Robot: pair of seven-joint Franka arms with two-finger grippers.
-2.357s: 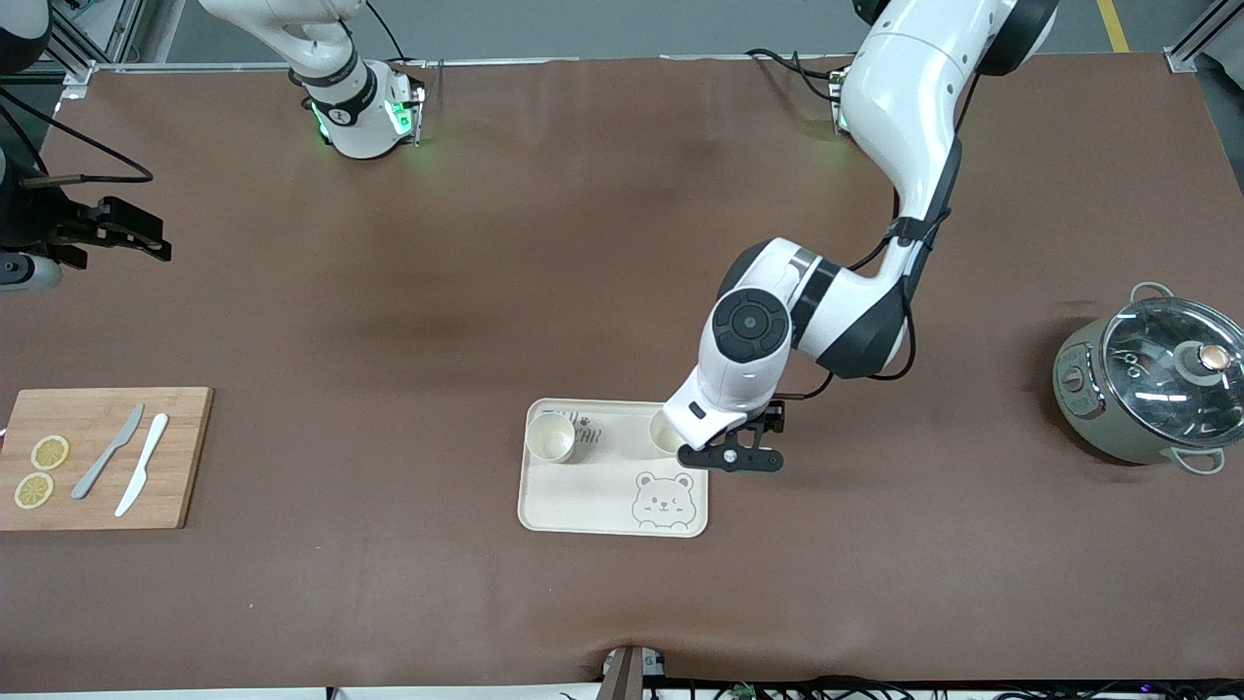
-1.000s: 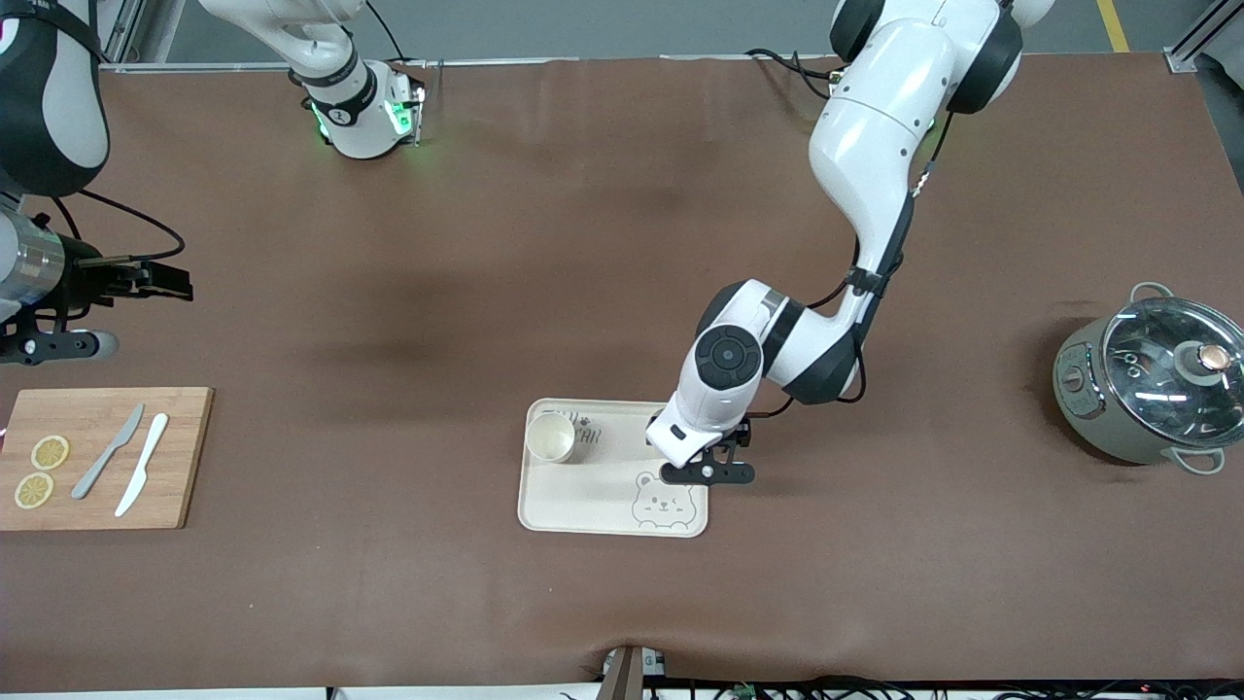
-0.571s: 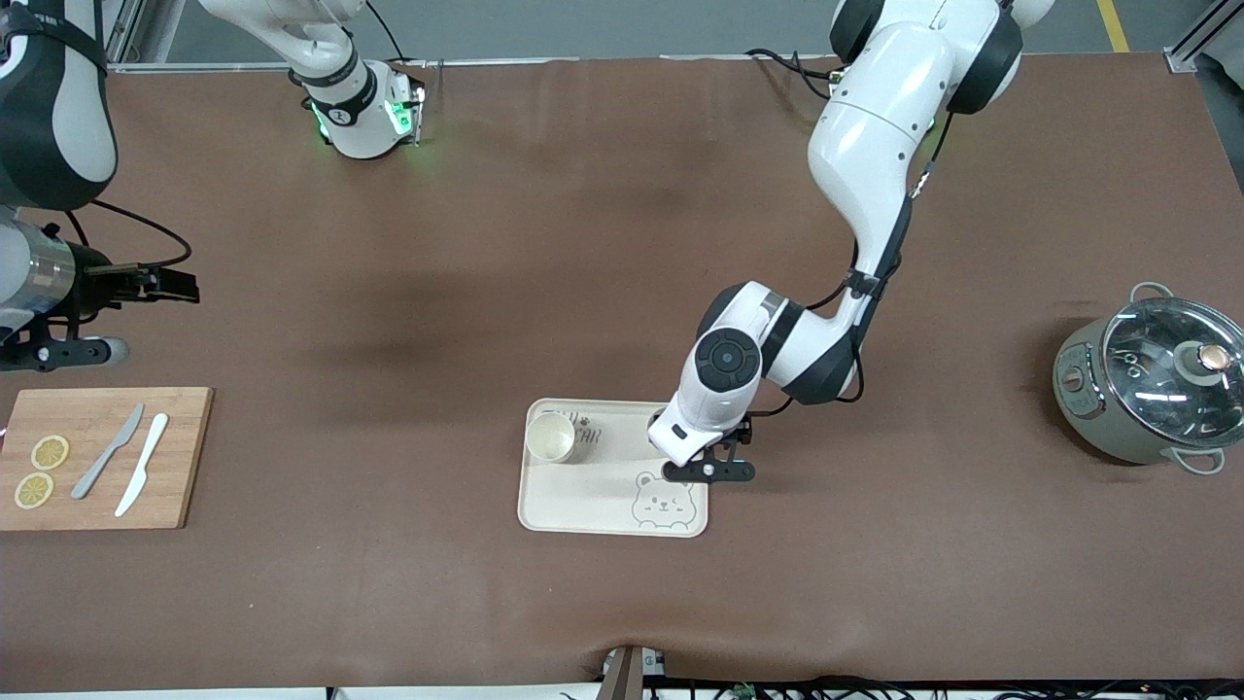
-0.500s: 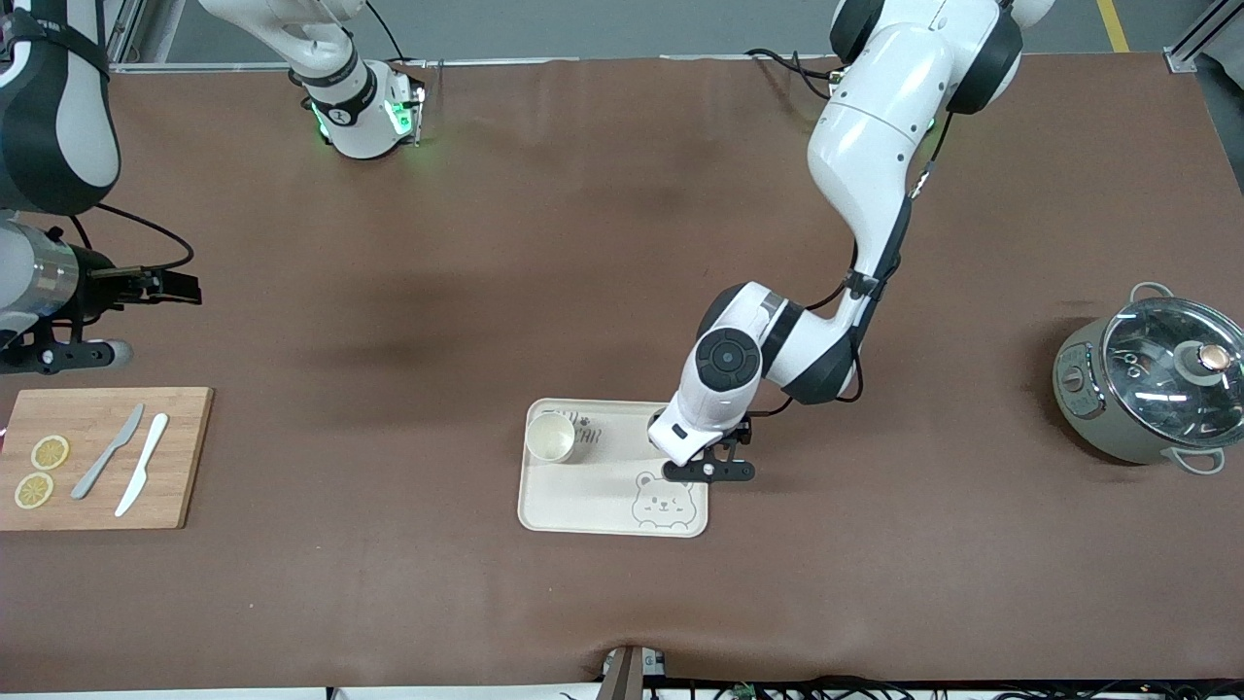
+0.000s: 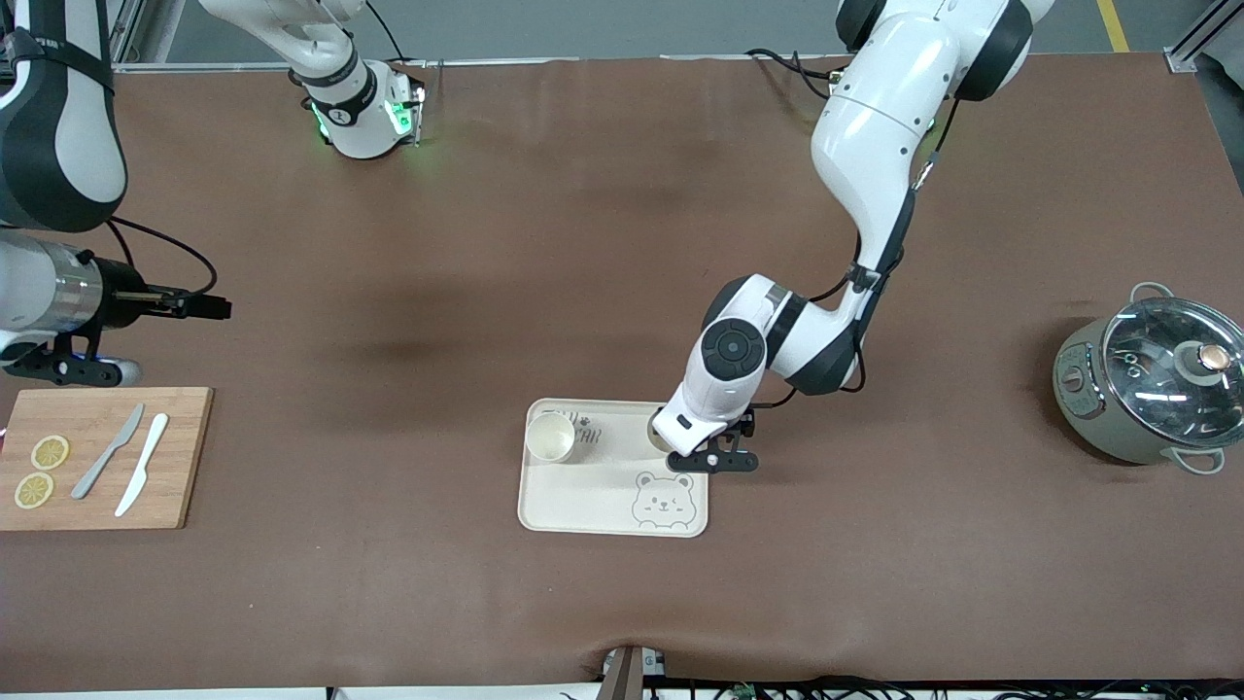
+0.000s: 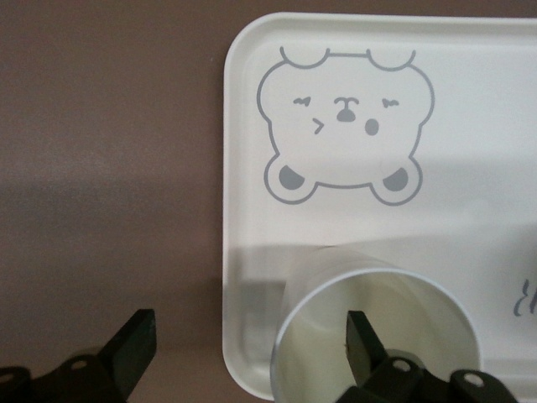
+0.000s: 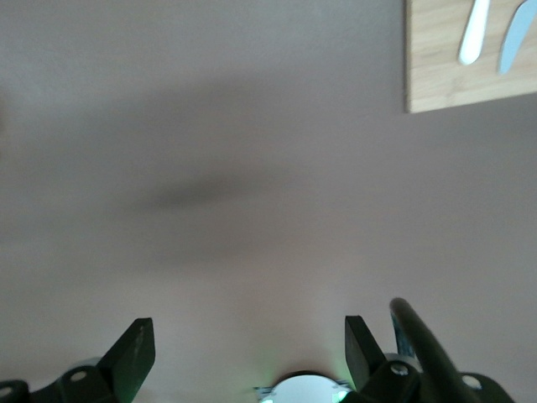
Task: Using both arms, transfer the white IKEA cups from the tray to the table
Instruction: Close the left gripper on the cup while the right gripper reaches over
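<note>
tray [image 5: 583,501]: 2 cups, cup [image 5: 550,437] upper left corner, cup [image 6: 377,327] upper right under left gripper [image 6: 243,348], released | right gripper [image 7: 243,348] released over bare table | wrist view shows 1 finger inside rim

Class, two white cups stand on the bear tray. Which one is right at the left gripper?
The cup at the tray's corner toward the left arm's end; the left gripper straddles its rim, open. The other cup stands apart, unattended.

even overhead light, soft shadows, sharp focus.
</note>
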